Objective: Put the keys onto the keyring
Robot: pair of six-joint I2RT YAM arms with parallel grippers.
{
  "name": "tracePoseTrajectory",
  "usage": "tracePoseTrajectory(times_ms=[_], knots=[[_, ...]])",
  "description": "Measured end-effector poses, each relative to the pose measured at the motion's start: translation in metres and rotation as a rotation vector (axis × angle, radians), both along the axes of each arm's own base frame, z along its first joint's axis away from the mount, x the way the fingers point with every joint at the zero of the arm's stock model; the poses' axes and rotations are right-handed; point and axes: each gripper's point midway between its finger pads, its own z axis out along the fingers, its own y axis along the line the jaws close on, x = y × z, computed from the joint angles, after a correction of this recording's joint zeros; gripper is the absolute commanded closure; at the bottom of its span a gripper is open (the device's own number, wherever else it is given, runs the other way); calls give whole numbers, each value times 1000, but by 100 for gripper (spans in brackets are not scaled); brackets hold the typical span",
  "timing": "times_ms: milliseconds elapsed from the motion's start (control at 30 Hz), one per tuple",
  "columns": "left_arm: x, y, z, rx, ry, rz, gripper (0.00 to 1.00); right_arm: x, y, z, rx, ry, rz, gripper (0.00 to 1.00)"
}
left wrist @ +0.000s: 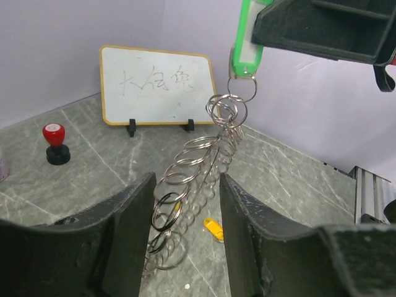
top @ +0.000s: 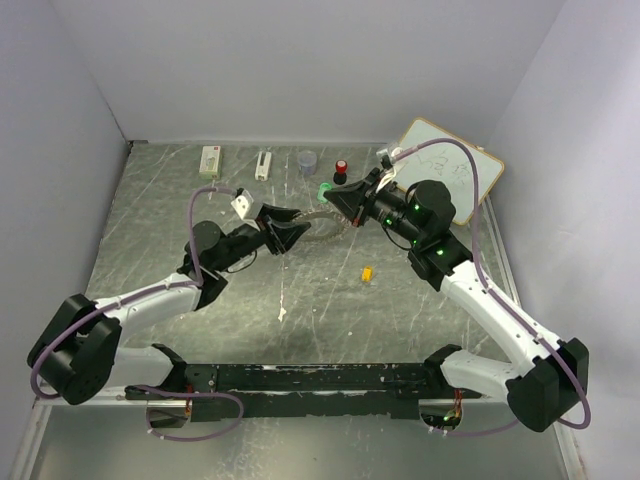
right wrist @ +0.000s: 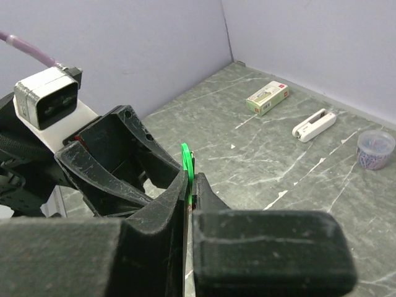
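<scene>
Silvery wire keyring (left wrist: pixel 204 167), a chain of linked loops, hung from the small ring of the green key (left wrist: pixel 245 43) and trailed down toward the grey marbled worktop (top: pixel 160 220); whether its lowest loops rested there could not be told. The green key was clamped edge-on in the right gripper (right wrist: pixel 189 185), raised above the worktop. The left gripper (left wrist: pixel 185 192) stood with jaws apart, one on either side of the hanging loops. The yellow-orange key (left wrist: pixel 213 227) lay loose on the worktop, in the top view at about 5 o'clock from the keyring, apart from both grippers. A whiteboard (top: pixel 450 165) stood propped at 2 o'clock; a red-topped black knob (top: pixel 341 170) stood at 12 o'clock, near the green key.
</scene>
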Motion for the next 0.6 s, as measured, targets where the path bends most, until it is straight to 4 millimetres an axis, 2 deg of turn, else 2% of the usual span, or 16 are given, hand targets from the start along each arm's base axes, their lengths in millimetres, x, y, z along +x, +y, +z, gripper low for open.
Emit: tracePoseTrajectory(times_ms=[200, 433, 600], knots=[[-5, 9, 2, 4, -20, 25, 40, 0, 3, 2, -15, -26, 24, 100], [-20, 24, 41, -33, -138, 50, 38, -1, 6, -3, -50, -57, 58, 100], [-18, 26, 39, 2, -156, 68, 39, -6, 9, -5, -71, -79, 95, 100]])
